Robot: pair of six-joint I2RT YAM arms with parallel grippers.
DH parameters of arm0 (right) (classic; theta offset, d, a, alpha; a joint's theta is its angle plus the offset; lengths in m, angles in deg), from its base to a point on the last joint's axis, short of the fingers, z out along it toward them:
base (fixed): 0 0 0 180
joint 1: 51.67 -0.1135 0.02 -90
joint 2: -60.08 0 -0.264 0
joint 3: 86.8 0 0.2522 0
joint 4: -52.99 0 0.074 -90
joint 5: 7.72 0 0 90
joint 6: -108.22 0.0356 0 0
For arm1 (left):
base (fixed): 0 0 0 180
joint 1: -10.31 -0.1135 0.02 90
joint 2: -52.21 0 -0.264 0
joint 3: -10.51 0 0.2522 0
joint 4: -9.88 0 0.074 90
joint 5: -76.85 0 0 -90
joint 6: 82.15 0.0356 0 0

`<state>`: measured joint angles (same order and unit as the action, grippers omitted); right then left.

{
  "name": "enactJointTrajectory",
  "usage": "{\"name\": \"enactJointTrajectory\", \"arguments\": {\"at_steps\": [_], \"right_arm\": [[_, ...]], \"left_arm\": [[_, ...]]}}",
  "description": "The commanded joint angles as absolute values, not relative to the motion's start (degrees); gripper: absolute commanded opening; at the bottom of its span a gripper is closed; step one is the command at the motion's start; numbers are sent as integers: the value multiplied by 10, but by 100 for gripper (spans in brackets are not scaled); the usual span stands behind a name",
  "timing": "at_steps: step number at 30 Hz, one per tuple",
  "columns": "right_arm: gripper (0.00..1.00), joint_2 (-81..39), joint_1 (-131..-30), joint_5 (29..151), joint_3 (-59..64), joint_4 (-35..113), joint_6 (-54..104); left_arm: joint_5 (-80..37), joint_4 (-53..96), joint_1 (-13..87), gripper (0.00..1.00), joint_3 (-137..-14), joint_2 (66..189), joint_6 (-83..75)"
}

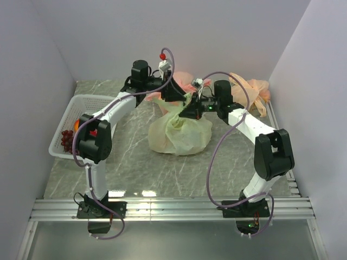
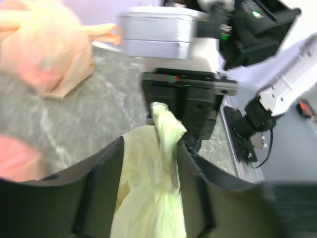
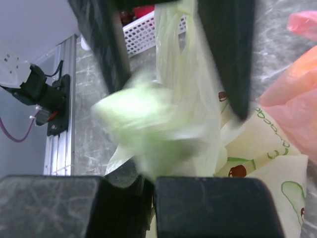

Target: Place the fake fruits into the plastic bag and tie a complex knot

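The pale-green plastic bag (image 1: 179,135) sits bulging at mid-table, its handles drawn up into a twisted strip (image 2: 166,144). My left gripper (image 2: 150,144) is open, and the strip runs up between its fingers (image 2: 198,173). My right gripper (image 3: 152,181) is shut on the strip's end, a thin fold of film pinched between its pads. From above, both grippers (image 1: 174,96) (image 1: 187,111) meet over the bag's top. A blurred green wad (image 3: 148,124) hangs before the right jaws; whether it is the knot I cannot tell. Dark grapes (image 1: 66,140) and an orange fruit (image 1: 77,124) lie in the basket.
A white mesh basket (image 1: 68,108) stands at the left edge. A pink knotted bag (image 1: 184,78) lies behind the grippers and an orange-tan one (image 1: 252,89) at the back right. Cream film with fruit prints (image 3: 262,148) shows under the right wrist. Walls enclose three sides.
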<state>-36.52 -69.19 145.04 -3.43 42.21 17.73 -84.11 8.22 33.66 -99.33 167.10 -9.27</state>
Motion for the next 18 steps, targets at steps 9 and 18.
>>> {"name": "enactJointTrajectory", "arguments": {"at_steps": [9, 18], "right_arm": [[0, -354, -689, 1454, -25, 416, 141], [0, -335, -689, 1437, -11, 358, 35]], "left_arm": [[-721, 499, 209, 99, -1091, 1575, 106], [-763, 537, 171, 99, -1036, 1533, 150]]}}
